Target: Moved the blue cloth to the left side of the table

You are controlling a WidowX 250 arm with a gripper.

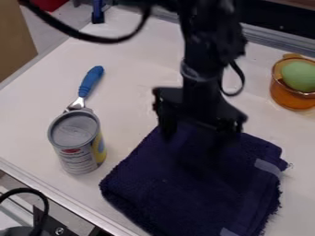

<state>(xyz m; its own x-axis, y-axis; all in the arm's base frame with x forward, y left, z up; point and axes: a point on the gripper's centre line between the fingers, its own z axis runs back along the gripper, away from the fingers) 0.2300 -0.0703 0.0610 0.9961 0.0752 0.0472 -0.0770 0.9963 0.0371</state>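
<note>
Bench (43, 108), camera's clock: cloth (184, 196) at five; can (76, 143) between eight and nine, left of cloth, apart from it; utensil (91, 81) at ten, behind can, handle toward one; bowl (289, 97) between two and three, rounded item (300, 76) in it.
</note>
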